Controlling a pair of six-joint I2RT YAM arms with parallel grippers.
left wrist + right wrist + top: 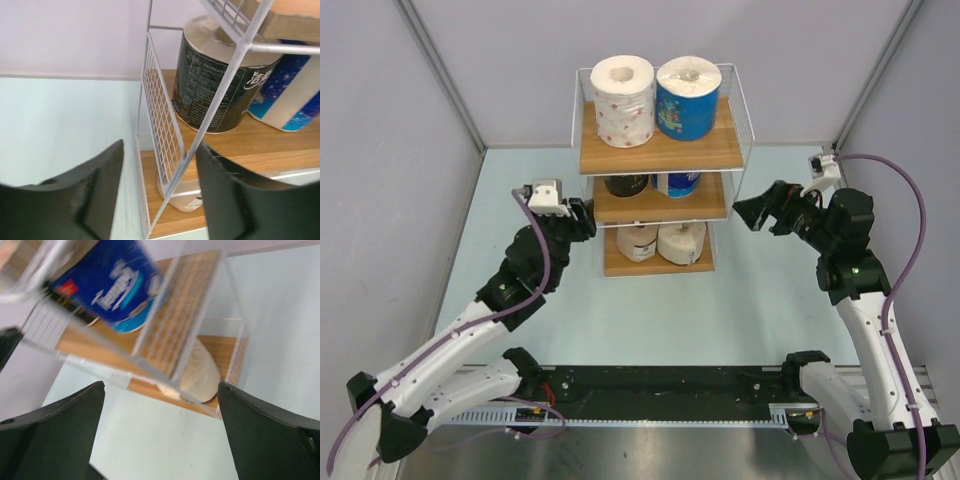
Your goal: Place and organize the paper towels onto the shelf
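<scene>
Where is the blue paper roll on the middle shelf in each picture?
Top external: the blue-wrapped cylindrical paper roll stands mid-picture, right of the dark-wrapped paper roll, partly under the top board.
Left wrist: at the right edge, beside the dark-wrapped paper roll.
Right wrist: upper left, blurred.
Shared landmark: the middle brown wooden board it stands on.
</scene>
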